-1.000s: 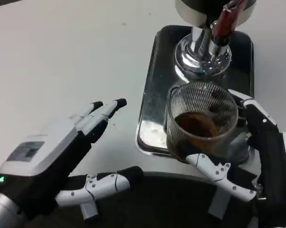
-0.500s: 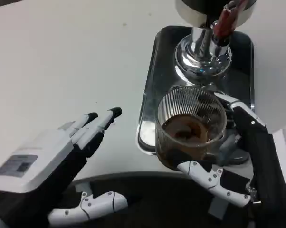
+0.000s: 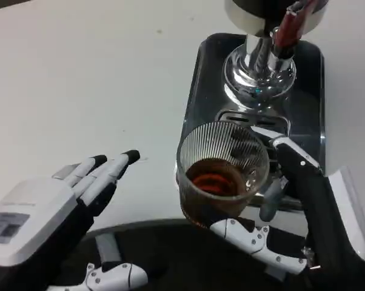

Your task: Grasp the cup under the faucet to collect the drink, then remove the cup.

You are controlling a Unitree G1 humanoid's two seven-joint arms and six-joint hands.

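The right hand (image 3: pixel 291 212) grips the clear ribbed glass cup (image 3: pixel 222 173), part full of brown drink, over the near-left edge of the shiny metal drip tray (image 3: pixel 197 91). The left hand (image 3: pixel 61 212) hovers empty, fingers spread.

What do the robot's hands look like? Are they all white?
Not all white. The left robot hand has a smooth white back with a small grey rectangular label, a black underside, and slim white fingers ending in black tips. The right robot hand is mostly black, with white segmented fingers dotted with small screws.
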